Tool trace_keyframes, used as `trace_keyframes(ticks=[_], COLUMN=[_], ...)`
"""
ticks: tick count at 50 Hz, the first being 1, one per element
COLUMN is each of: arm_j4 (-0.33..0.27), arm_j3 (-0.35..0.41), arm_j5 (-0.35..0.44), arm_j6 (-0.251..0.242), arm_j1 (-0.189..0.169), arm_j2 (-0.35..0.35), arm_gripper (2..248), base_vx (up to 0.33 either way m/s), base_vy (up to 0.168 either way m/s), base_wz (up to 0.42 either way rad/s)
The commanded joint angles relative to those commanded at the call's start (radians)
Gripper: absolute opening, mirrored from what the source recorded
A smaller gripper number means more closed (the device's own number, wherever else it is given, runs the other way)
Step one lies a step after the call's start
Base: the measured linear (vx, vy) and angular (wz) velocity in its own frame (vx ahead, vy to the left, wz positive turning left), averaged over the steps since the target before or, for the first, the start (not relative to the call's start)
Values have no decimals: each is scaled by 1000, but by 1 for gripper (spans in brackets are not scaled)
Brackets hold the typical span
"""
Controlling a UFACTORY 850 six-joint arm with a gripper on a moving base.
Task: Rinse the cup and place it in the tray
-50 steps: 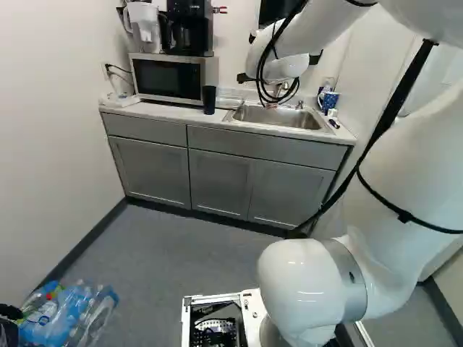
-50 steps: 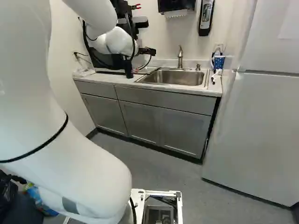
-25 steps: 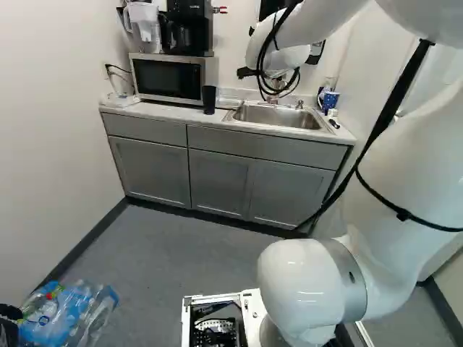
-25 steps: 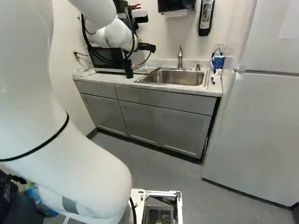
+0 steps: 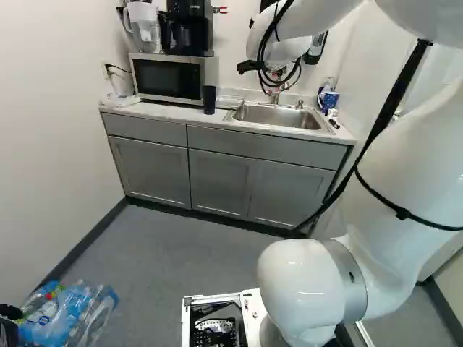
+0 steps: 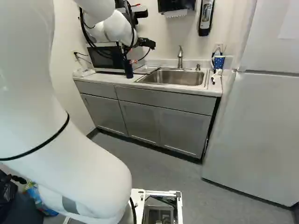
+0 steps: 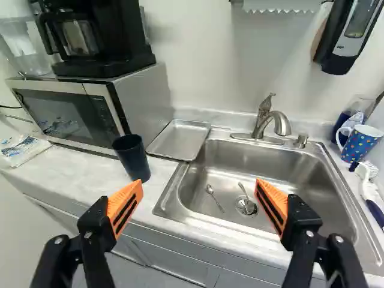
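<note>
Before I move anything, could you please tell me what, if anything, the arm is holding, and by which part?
Nothing is held: the pincer is open, and the dark cup stands on the counter.

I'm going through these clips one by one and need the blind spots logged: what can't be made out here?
- Inside of the dark cup: wrist view, too dark to tell.
- Top of the coffee maker: cut off by the wrist view's edge.
- Inside of the cupboard: both base views, closed doors.
- Top of the towel holder: cut off by the right base view's edge.
</note>
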Motion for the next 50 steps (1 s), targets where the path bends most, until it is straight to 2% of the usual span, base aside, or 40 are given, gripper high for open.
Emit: trace_keyframes(ticks=[23, 50], arm_j4=[0, 0], arm_j3=[-32, -73], arm_j5=[-63, -63], arm_j6=[0, 0], arm_j1=[0, 0], arm_j2=[16, 33], arm_gripper=[247, 247], base_vx=[0, 0], base_vy=[0, 0], base_wz=[0, 0])
